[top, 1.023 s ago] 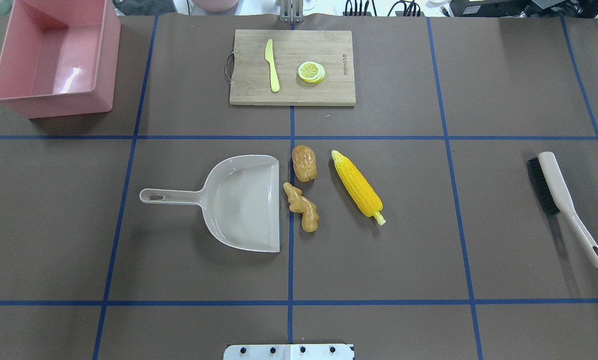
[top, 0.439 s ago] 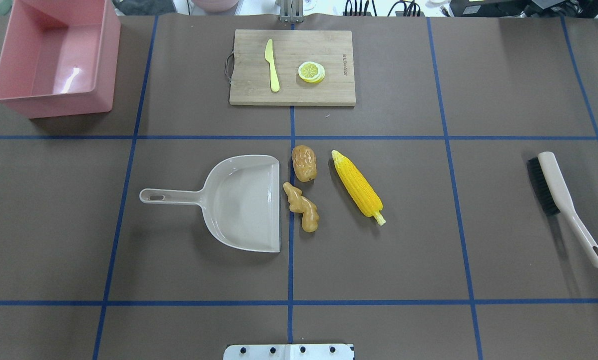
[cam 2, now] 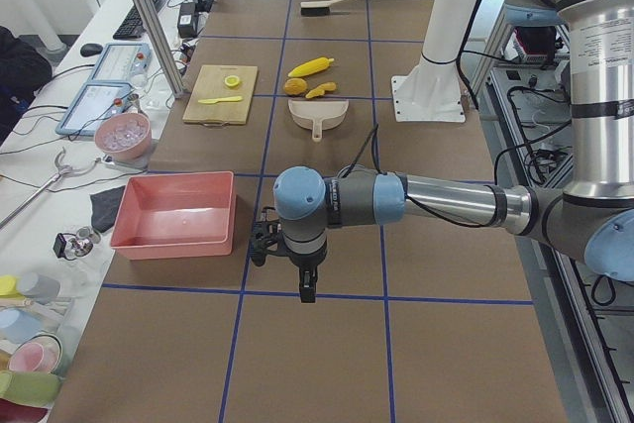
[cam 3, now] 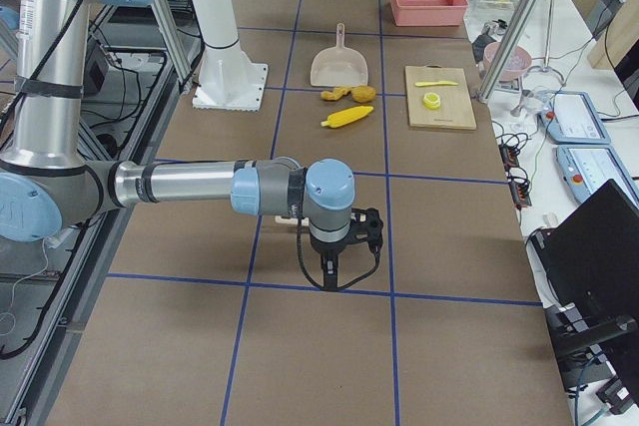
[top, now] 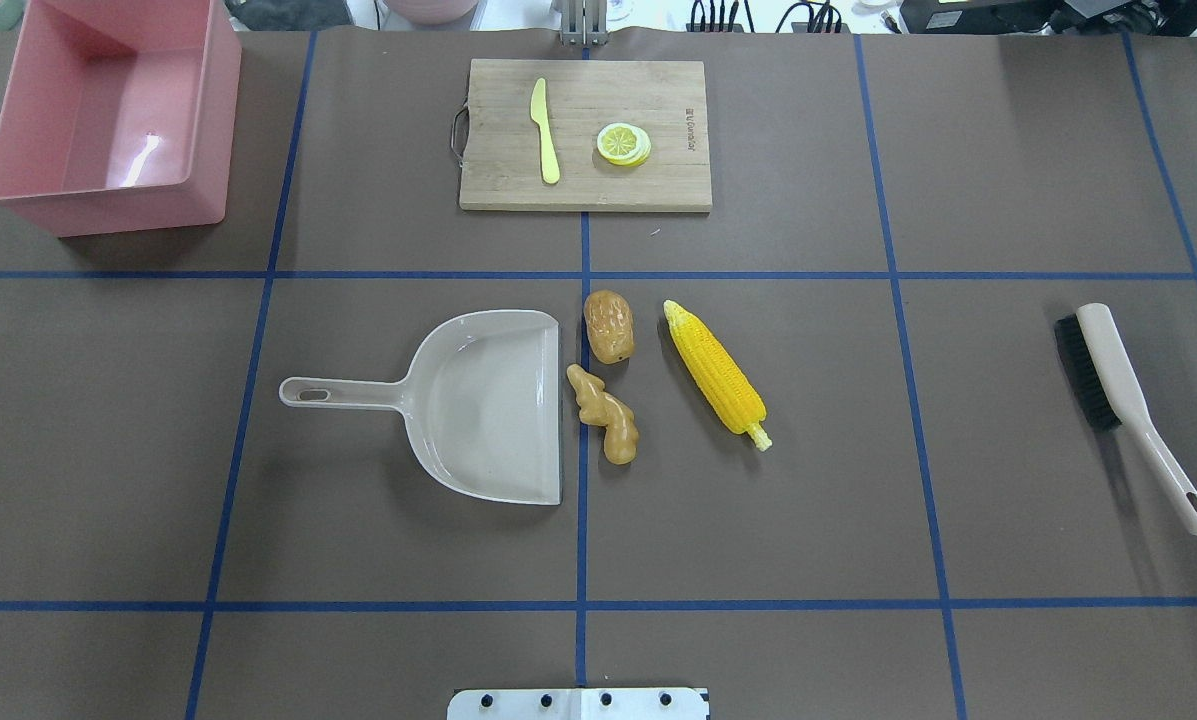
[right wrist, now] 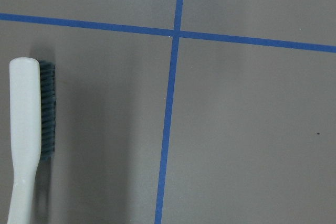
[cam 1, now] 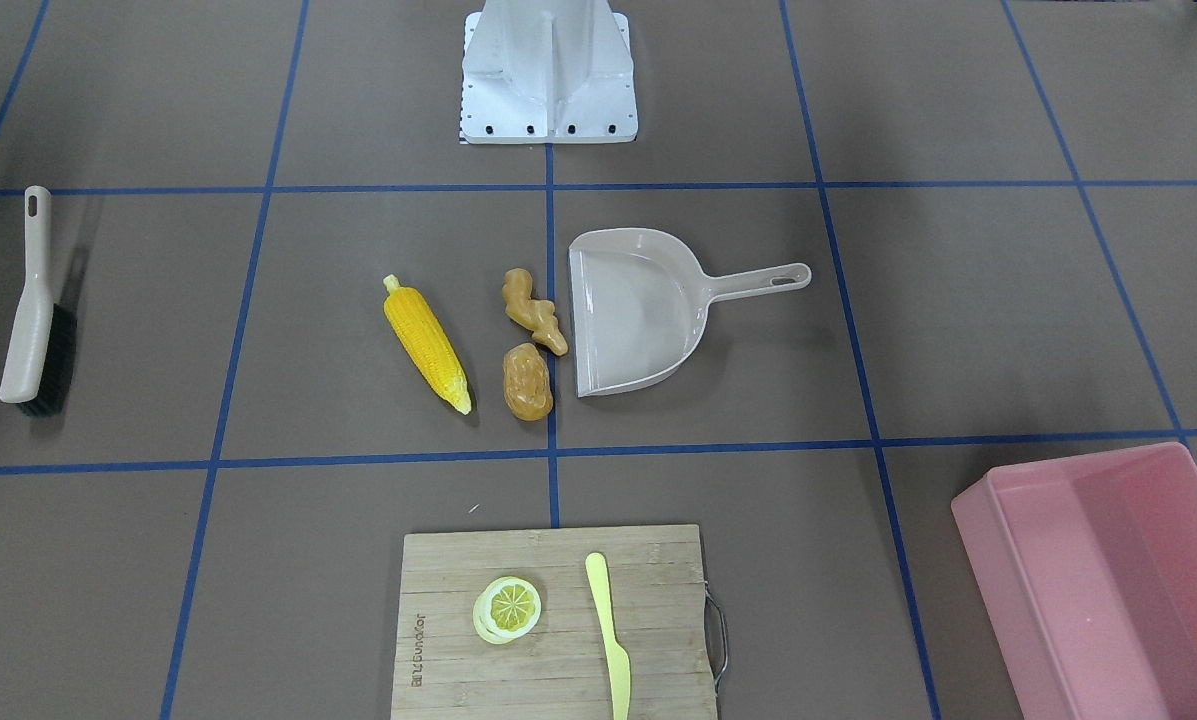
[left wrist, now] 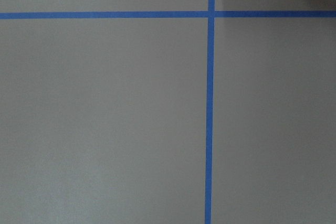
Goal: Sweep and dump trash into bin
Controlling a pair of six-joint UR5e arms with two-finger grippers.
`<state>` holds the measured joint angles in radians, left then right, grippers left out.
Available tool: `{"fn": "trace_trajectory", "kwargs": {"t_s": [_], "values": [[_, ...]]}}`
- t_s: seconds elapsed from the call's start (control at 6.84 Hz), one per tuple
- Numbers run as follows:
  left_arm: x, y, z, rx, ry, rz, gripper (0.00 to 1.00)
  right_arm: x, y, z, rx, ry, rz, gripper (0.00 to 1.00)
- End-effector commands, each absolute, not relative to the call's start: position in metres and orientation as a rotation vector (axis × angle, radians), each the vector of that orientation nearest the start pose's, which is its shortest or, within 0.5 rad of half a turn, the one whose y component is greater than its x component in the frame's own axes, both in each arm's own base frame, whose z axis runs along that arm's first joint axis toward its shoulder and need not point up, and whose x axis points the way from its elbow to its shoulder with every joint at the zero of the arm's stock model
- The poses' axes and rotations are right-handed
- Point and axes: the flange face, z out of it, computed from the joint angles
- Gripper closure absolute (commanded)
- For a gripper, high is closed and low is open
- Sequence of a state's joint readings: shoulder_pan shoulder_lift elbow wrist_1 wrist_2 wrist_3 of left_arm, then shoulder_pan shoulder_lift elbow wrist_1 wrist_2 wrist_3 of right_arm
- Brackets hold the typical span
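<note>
The yellow corn cob (top: pixel 716 375), the tan ginger root (top: pixel 604 413) and the brownish potato piece (top: pixel 609 325) lie on the table at its middle, just right of the beige dustpan (top: pixel 498 400). The pink bin (top: pixel 128 208) stands at the far left corner. My left gripper (cam 2: pixel 308 289) shows only in the exterior left view, near the bin (cam 2: pixel 173 215). My right gripper (cam 3: pixel 331 276) shows only in the exterior right view, over bare table. I cannot tell whether either is open or shut.
A hand brush (top: pixel 1118 385) lies at the right and shows in the right wrist view (right wrist: pixel 26 129). A wooden cutting board (top: pixel 658 185) with a yellow knife (top: pixel 545 130) and a lemon slice (top: pixel 623 143) lies at the far middle.
</note>
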<state>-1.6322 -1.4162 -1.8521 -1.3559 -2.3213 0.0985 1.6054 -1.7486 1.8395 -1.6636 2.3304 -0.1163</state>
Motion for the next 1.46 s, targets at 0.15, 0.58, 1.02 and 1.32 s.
{"fn": "trace_trajectory", "kwargs": {"t_s": [0.15, 0.58, 1.02, 1.32], "values": [[-0.089, -0.417, 0.595, 0.013, 0.753, 0.021, 0.02, 0.083, -0.416, 0.617, 0.062, -0.749, -0.067, 0.0], [-0.088, -0.433, 0.576, 0.053, 0.751, 0.043, 0.02, 0.082, -0.413, 0.62, 0.055, -0.75, -0.061, 0.0], [-0.005, -0.487, 0.477, 0.19, 0.754, 0.288, 0.02, 0.076, -0.409, 0.616, 0.039, -0.766, -0.036, 0.0], [0.104, -0.53, 0.379, 0.298, 0.78, 0.534, 0.02, 0.017, -0.403, 0.562, -0.003, -0.769, -0.005, 0.0]]}}
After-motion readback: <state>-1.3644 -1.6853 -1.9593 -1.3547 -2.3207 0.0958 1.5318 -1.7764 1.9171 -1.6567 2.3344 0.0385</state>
